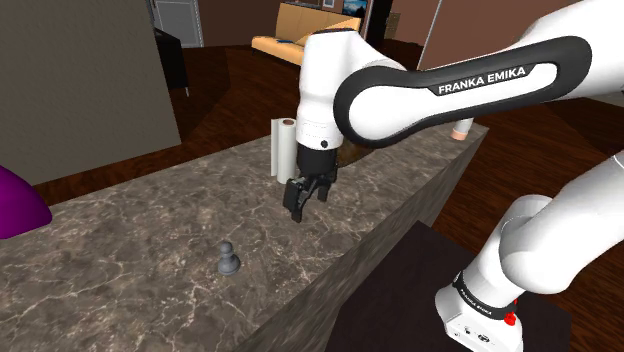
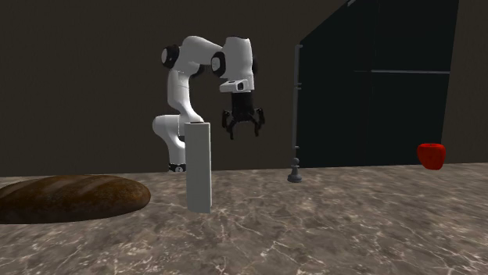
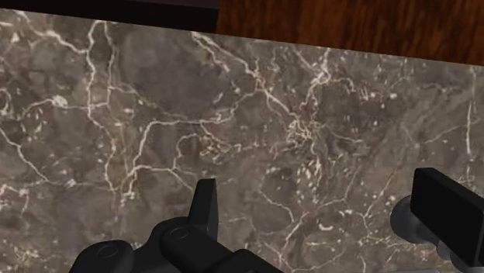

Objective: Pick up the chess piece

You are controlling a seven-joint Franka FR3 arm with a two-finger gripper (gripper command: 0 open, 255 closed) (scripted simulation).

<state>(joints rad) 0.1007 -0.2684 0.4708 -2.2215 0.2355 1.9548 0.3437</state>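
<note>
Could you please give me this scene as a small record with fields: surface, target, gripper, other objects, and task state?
surface: dark counter of veined stone
target: grey chess piece, pawn-shaped, standing upright on the counter, untouched
gripper: black gripper, open and empty, above the counter, apart from the chess piece
other objects: white upright roll; brown loaf; red object; purple object
task state: chess piece not yet grasped

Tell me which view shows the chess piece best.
Shoulder view: the grey chess piece stands whole and unobstructed on the counter. Second exterior view: far, dim. Wrist view: perhaps a grey sliver beside one finger.
</note>
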